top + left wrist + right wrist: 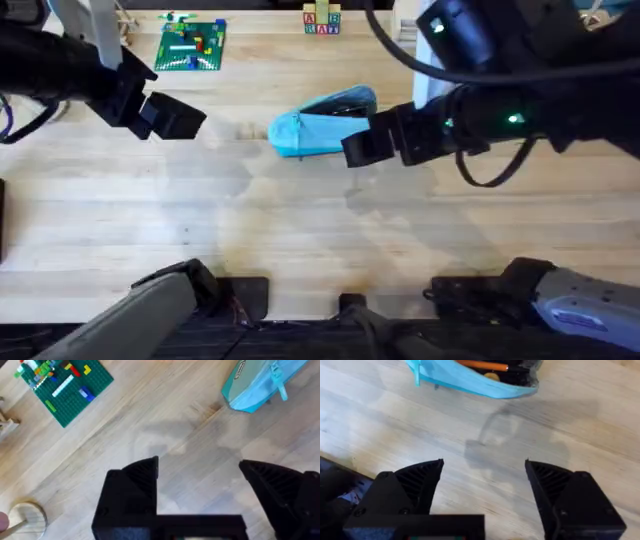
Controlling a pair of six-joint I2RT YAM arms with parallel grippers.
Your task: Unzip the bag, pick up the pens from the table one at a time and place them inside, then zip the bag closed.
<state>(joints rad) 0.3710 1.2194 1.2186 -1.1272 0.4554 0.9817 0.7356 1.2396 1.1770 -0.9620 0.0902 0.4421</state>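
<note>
The light blue bag point(315, 130) lies on the table point(300, 230) behind the middle, its zipper apart. In the right wrist view the bag point(470, 382) gapes, and an orange pen point(482, 365) lies inside beside dark shapes. My right gripper point(358, 150) hovers just in front of the bag's right end, open point(485, 472) with nothing between its fingers. Off to the left of the bag, my left gripper point(185, 120) is also open point(197, 477) and holds nothing; its view has the bag point(260, 382) with the pull tab point(277, 380) hanging over the side.
A green brick baseplate point(192, 45) with small bricks lies at the back left. Letter blocks point(322, 20) stand at the back middle. A round wooden piece point(27, 517) lies near the left arm. Bare wood stretches in front of the bag.
</note>
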